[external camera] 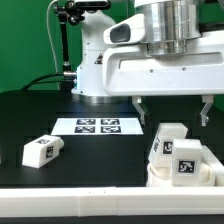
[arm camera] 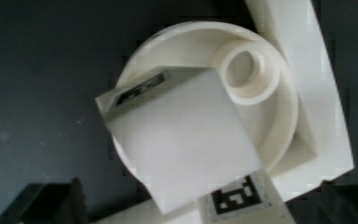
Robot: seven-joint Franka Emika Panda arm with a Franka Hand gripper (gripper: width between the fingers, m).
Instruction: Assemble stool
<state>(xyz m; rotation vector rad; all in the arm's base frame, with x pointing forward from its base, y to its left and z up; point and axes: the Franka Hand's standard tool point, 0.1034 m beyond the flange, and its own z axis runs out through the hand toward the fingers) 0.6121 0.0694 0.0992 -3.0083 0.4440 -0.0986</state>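
The white round seat [external camera: 165, 176] lies at the exterior view's right front, with two tagged block legs [external camera: 187, 160] standing on it. In the wrist view the seat [arm camera: 185, 55] shows its rim and a round socket, and one leg [arm camera: 176, 135] stands in it. A third leg [external camera: 42, 150] lies loose on the black table at the exterior view's left. My gripper [external camera: 172, 110] hangs above the seat and its legs, jaws wide open, touching nothing. In the wrist view the gripper [arm camera: 202, 205] has its dark fingertips [arm camera: 51, 200] on either side of the leg.
The marker board [external camera: 98, 126] lies flat at the middle of the table, behind the parts. A white straight bar [arm camera: 309, 60] runs beside the seat. The robot's base [external camera: 95, 60] stands at the back. The table's front edge is close to the seat.
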